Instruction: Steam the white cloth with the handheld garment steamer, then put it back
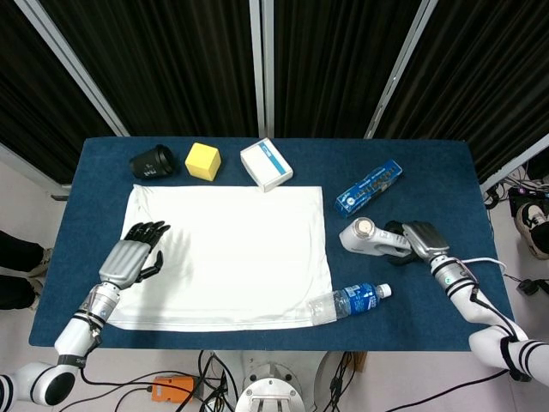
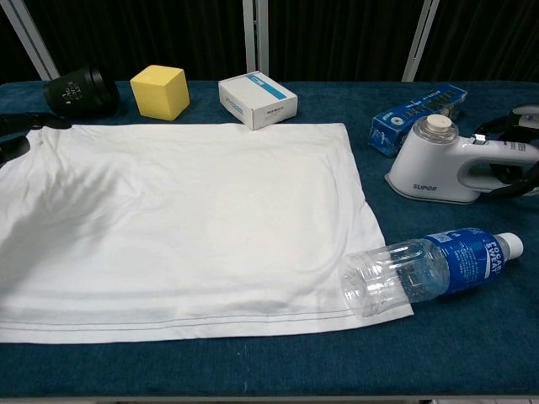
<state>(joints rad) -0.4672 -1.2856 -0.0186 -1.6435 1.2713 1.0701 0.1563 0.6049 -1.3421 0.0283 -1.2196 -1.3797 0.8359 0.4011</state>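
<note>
The white cloth [image 1: 227, 253] [image 2: 185, 219] lies flat across the middle of the blue table [image 1: 429, 163]. The white handheld steamer [image 1: 364, 234] [image 2: 442, 164] stands on the table to the right of the cloth, clear of its edge. My right hand [image 1: 419, 238] [image 2: 509, 168] is at its handle from the right, dark fingers opened to let go of it. My left hand [image 1: 131, 254] is over the cloth's left edge, fingers spread and holding nothing. In the chest view only its fingertips [image 2: 15, 135] show at the left border.
A plastic water bottle [image 1: 347, 300] [image 2: 425, 271] lies on the cloth's near right corner. A blue packet [image 1: 369, 186] sits just behind the steamer. Along the back stand a black lens [image 1: 153, 161], a yellow cube [image 1: 203, 160] and a white box [image 1: 266, 163].
</note>
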